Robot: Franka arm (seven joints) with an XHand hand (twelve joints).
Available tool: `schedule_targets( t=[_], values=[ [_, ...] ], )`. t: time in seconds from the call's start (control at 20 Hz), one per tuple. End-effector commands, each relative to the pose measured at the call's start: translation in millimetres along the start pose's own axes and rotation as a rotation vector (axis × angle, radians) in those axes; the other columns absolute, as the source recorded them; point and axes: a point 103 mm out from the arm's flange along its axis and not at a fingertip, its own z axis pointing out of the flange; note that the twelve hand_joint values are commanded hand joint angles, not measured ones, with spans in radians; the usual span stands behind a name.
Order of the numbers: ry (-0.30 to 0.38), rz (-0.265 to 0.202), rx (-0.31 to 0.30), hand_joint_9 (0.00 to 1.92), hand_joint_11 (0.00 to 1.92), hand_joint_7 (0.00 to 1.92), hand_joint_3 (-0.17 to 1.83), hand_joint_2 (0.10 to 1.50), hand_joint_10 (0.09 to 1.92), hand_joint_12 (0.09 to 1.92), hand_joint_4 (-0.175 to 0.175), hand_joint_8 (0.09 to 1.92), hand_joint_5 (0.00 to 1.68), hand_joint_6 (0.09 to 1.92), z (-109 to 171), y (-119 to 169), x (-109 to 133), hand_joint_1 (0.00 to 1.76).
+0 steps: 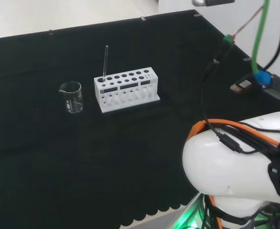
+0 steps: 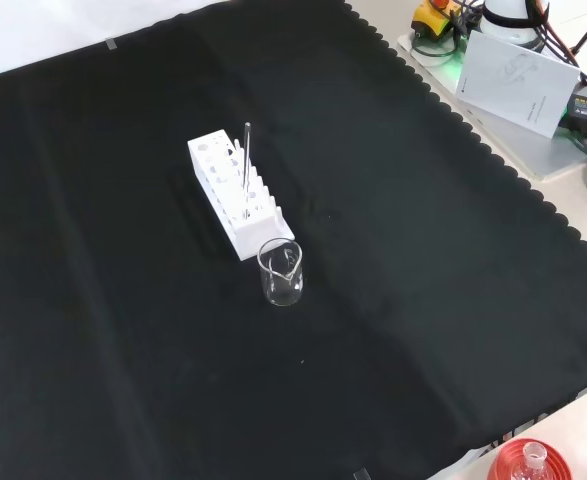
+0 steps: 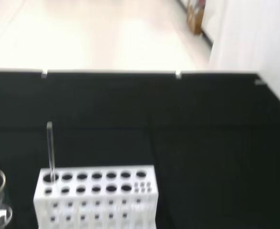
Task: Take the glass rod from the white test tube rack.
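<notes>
Hand's fingers: cannot tell, spread or curled, nothing to judge from. Working outward from the arm: white arm link (image 1: 235, 167) sits low at the head view's right, well apart from the white test tube rack (image 1: 126, 88).

Landmark = rack. Glass rod (image 1: 105, 62) stands near upright in a hole at the rack's left end in the head view, back row, most of its length poking above the top. In the front view that is the rack's near end, the end by the beaker (image 2: 281, 272). Beaker stands just beside that same end, apart from the rack, looks empty.

Step, by my read: approach not yet made, rod untouched in the rack. Next move calls for bringing the hand over the rack's rod end, pinching the rod above the rack top, lifting straight up; beaker close by, risk of a knock.
</notes>
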Motion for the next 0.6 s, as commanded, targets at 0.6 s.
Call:
schedule_targets(
  t=[0.6],
  values=[
    [0.043,0.022,-0.025,0.62,0.00,0.56,0.41,1.16,0.09,1.38,-0.141,0.09,0.15,0.71,-1.8,-14.1,-5.0,0.63]
  ],
)
